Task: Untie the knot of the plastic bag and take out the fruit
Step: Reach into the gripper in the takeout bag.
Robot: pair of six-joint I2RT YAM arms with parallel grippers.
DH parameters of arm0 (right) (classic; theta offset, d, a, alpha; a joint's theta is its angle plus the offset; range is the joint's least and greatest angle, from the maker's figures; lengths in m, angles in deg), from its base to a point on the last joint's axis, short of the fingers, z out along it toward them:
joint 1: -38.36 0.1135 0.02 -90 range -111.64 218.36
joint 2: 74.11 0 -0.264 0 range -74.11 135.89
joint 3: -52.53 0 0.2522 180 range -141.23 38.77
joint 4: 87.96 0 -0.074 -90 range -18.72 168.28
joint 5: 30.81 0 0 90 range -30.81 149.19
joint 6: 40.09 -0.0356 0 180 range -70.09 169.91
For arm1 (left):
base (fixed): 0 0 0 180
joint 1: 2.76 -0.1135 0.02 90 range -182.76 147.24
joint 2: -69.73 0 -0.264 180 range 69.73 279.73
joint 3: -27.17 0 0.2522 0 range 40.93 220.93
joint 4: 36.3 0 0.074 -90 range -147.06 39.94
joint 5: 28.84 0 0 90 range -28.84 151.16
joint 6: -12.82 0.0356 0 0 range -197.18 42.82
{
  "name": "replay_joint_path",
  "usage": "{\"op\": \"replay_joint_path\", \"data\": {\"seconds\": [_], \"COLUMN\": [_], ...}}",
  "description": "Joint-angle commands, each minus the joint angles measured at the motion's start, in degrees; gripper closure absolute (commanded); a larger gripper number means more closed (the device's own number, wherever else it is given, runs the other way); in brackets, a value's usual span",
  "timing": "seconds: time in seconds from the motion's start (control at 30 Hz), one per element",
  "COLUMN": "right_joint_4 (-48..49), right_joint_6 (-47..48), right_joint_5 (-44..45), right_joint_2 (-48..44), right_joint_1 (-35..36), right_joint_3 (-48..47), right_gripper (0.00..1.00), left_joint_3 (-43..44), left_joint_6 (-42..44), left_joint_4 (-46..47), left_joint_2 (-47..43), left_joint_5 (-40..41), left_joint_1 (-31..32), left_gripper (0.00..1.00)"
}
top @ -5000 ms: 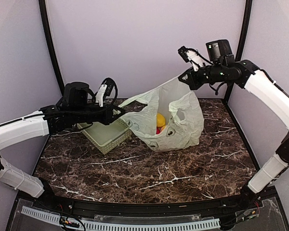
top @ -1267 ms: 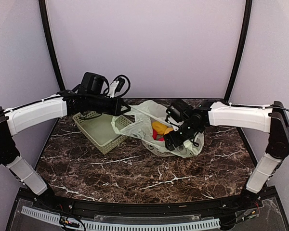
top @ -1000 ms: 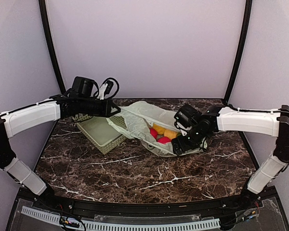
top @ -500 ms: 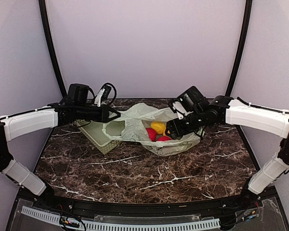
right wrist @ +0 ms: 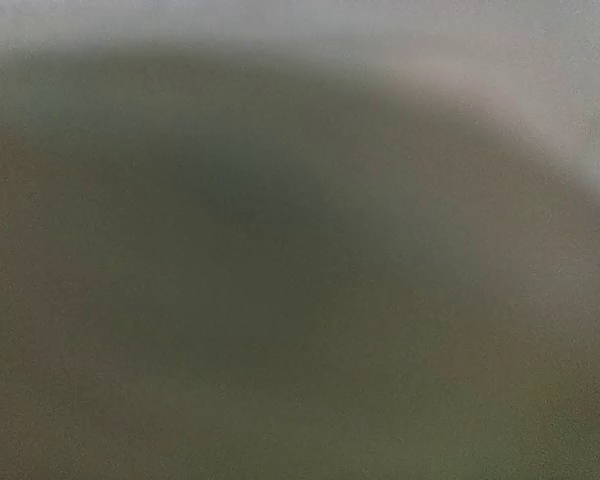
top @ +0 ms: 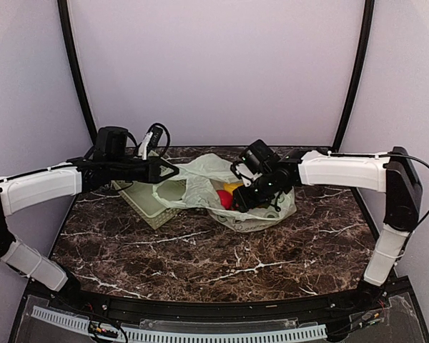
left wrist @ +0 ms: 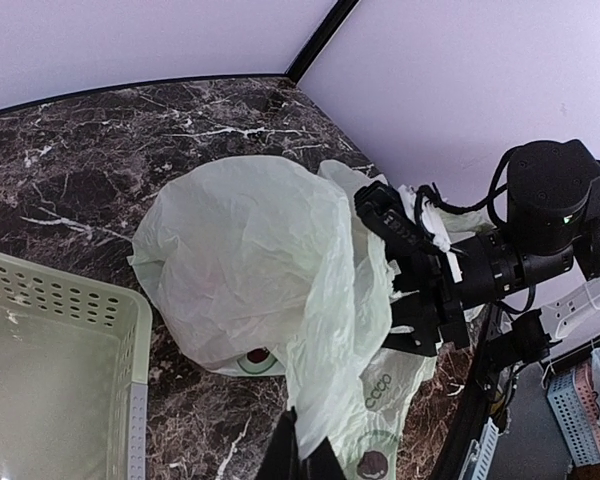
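Observation:
The plastic bag point(top: 204, 184) lies slumped on the marble table, its mouth open upward; no knot shows. My left gripper point(top: 169, 171) is shut on a stretched strip of the bag's film, pinched between the fingertips of the left gripper point(left wrist: 302, 455) at the bottom of the left wrist view. A red fruit point(top: 224, 199) and a yellow fruit point(top: 232, 187) show inside the mouth. My right gripper point(top: 238, 202) reaches into the mouth beside the red fruit, its tips hidden by film. The right wrist view is a grey-olive blur.
A pale green perforated basket point(top: 146, 202) stands left of the bag, under the left arm; its rim point(left wrist: 130, 330) is close to the bag point(left wrist: 250, 250). The right arm point(left wrist: 500, 265) lies across the bag's far side.
The right gripper has moved left and down, deeper into the bag's mouth toward the red fruit. The left gripper keeps its hold and has hardly moved.

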Motion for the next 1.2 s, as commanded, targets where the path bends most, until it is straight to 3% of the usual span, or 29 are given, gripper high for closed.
{"op": "replay_joint_path", "data": {"seconds": [0.0, 0.17, 0.37, 0.57, 0.83, 1.17], "right_joint_4": [-3.12, -5.15, -5.6, -6.14, -5.2, -4.01], "right_joint_6": [-1.12, -3.63, -6.09, -5.62, -5.94, -5.25], "right_joint_5": [-2.66, -6.61, -8.29, -3.85, -1.03, -3.59], "right_joint_2": [-1.71, -5.59, -8.01, -8.98, -2.48, 5.69], "right_joint_1": [0.48, 2.52, 4.35, 4.2, 0.63, -1.98], "right_joint_3": [3.19, 10.44, 14.06, 8.75, 1.7, -5.03], "right_gripper": [0.42, 0.36, 0.36, 0.28, 0.2, 0.16], "left_joint_3": [-0.84, -0.94, -1.7, -3.14, -4.41, -5.56], "left_joint_6": [-0.58, -0.22, 0.16, 1.24, 1.29, 0.74], "left_joint_4": [-0.14, -1.02, -0.48, 1.08, 1.12, 1.72], "left_joint_2": [-2.65, -2.92, -2.84, -3.03, -3.7, -4.21], "left_joint_5": [2.89, 5.17, 5.01, 0.53, -2.26, -2.0], "left_joint_1": [0.13, 0.12, 0.08, 0.12, 0.29, 0.37], "left_gripper": [0.99, 0.99, 0.99, 0.99, 0.99, 0.99]}}
